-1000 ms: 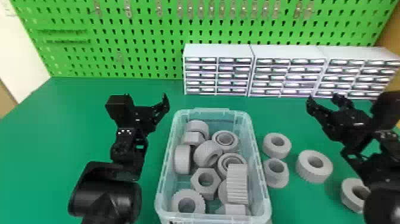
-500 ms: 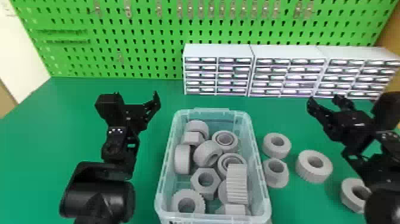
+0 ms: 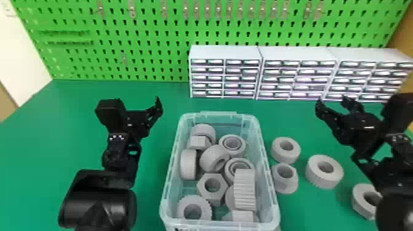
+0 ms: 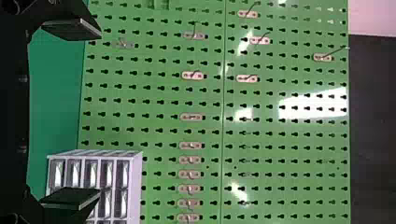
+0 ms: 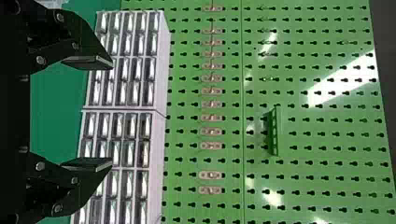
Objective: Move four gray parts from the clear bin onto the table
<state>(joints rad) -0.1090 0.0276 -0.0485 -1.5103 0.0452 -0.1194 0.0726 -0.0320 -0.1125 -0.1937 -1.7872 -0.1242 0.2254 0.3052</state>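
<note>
The clear bin [image 3: 218, 114] stands on the green tabletop [image 3: 30, 147], holding matte gray parts [image 3: 202, 191]: hex nuts, ribbed wheels, nested rings. Four gray pieces [image 3: 322, 180] lie right of it, one partly covered by the right arm [image 3: 396, 209]. The left gripper [image 3: 136, 121] and right gripper [image 3: 332, 100] are released, fingers spread. White drawer cabinets [image 3: 226, 52] stand beyond, before a green pegboard [image 3: 153, 55].

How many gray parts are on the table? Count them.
4: a ring and a nut right of the bin, wider ring farther right, fourth partly behind the right arm, which may hide more.
</note>
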